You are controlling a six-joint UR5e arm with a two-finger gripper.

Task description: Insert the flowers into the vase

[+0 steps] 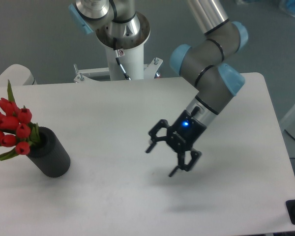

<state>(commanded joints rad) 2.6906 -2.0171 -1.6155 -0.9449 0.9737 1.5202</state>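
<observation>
Above table (113, 196) — tool (161, 158) angled down-left, jaws spread, empty.

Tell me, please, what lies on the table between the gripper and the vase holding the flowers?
Nothing: in the fixed camera view, only bare white table stretches between the open gripper and the black vase with the red flowers.

Robotics lab, pedestal-mounted arm (206, 73) at a plain white table (137, 196), grey floor (39, 34)

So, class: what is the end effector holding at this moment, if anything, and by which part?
Nothing. The end effector is open and empty above the table; the flowers stand in the vase.
</observation>
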